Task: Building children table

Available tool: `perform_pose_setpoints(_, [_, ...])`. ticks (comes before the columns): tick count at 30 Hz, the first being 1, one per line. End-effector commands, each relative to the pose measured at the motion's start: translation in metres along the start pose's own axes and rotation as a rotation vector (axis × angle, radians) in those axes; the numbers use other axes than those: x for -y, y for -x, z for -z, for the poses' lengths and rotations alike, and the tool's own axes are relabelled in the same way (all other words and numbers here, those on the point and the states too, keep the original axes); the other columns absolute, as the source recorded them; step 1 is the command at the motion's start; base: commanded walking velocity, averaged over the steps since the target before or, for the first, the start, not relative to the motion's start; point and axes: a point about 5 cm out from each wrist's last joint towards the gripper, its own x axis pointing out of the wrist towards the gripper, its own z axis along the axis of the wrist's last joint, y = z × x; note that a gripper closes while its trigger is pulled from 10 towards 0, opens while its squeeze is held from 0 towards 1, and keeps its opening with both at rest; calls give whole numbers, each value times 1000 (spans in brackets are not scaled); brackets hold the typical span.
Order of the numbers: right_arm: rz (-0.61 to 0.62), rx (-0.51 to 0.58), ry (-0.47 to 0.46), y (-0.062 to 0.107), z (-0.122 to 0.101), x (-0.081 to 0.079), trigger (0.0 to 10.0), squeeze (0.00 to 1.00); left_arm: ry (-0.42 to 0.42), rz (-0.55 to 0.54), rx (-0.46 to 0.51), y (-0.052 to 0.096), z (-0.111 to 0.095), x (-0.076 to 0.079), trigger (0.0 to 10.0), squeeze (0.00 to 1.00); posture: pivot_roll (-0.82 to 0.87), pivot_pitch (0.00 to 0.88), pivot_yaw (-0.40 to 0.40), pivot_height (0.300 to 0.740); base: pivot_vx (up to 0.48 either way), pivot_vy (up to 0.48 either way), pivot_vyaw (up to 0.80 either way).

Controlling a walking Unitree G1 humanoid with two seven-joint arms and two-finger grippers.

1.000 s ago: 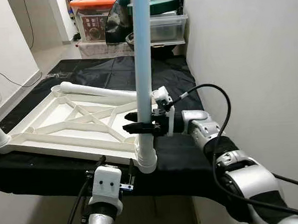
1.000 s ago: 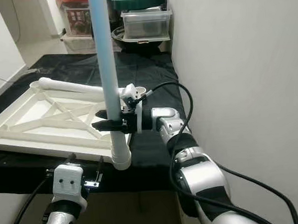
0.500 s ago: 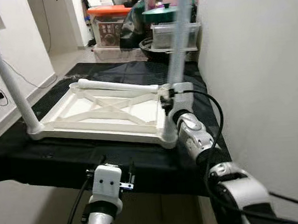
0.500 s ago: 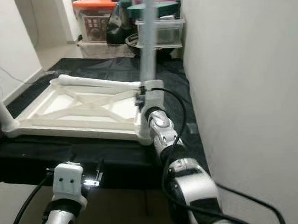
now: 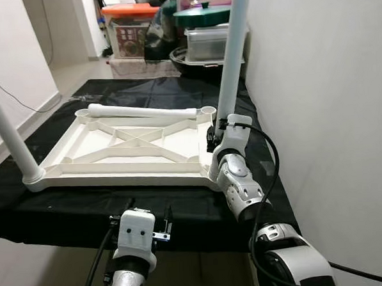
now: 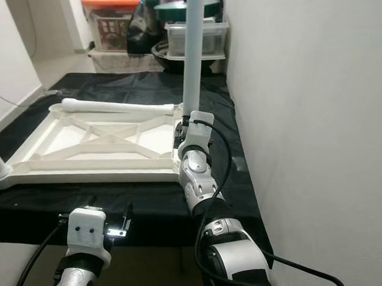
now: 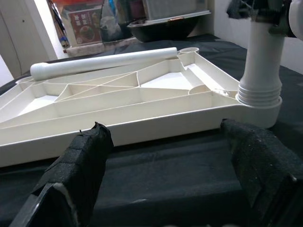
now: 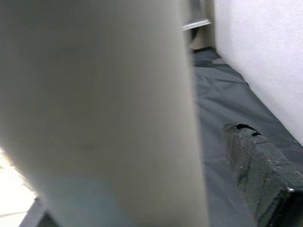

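Covering the frame's middle, black cloth [image 5: 176, 96] under white tabletop [image 5: 124, 146]; right gripper [image 5: 211, 137] open around upright leg [image 5: 232, 64]; left gripper [image 7: 165, 156] released; bins [image 5: 130, 31] top.

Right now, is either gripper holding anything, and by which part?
No: the right gripper is open around the upright table leg low down, just above its socket; the left gripper is open, holding nothing.

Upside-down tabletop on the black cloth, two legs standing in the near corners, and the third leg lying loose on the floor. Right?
Not quite. The third leg lies on the upside-down tabletop, along its far edge, not on the floor; the left eye view shows it. The two upright legs and the black cloth are as you say.
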Motion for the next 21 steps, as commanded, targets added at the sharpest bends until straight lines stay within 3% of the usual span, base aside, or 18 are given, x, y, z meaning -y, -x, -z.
perform_pose_setpoints(1, [-57,20,-30,-2,-5,-1,10000,0,-12,7,-20,0,5,1,10000,0,76,0,-12,740,0,0,0])
perform_pose_setpoints(4, [-348,20,-25,-4,-13,2,10000,0,-10,7,-21,0,5,1,10000,0,76,0,-12,740,0,0,0])
perform_pose_setpoints(5, [-348,20,-25,-4,-13,2,10000,0,-10,7,-21,0,5,1,10000,0,76,0,-12,740,0,0,0])
perform_pose_setpoints(6, [-482,-5,-39,-4,-15,4,10000,0,-10,7,-22,0,6,0,10000,0,72,0,-7,740,0,0,0])
perform_pose_setpoints(7, [-482,-5,-39,-4,-15,4,10000,0,-10,7,-22,0,6,0,10000,0,72,0,-7,740,0,0,0])
perform_pose_setpoints(9, [-674,-64,-58,-2,-16,6,10000,0,-9,8,-24,0,6,0,10000,0,69,0,-3,740,0,0,0])
perform_pose_setpoints(11, [-732,-93,-57,0,-15,6,10000,0,-9,9,-25,1,7,0,10000,0,69,0,-3,740,0,0,0])
perform_pose_setpoints(12, [-857,-139,-62,4,-14,3,10000,0,-8,10,-28,0,7,0,10000,0,75,0,-7,740,0,0,0])
perform_pose_setpoints(13, [-857,-139,-62,4,-14,3,10000,0,-8,10,-28,0,7,0,10000,0,75,0,-7,740,0,0,0])
perform_pose_setpoints(14, [-969,-176,-69,8,-14,-1,10000,0,-7,10,-29,0,8,0,10000,0,75,0,-7,740,0,0,0])
perform_pose_setpoints(15, [-969,-176,-69,8,-14,-1,10000,0,-7,10,-29,0,8,0,10000,0,75,0,-7,740,0,0,0])
perform_pose_setpoints(16, [-1172,-234,-45,16,-12,-11,10000,0,-6,10,-28,1,8,1,10000,0,84,0,-4,740,0,0,0])
perform_pose_setpoints(20, [-1228,-250,-30,18,-11,-14,10000,0,-5,10,-27,1,8,1,10000,0,84,0,-4,740,0,0,0])
perform_pose_setpoints(21, [-1322,-281,14,22,-9,-24,10000,0,-4,11,-24,1,8,1,10000,0,88,0,-11,740,0,0,0])
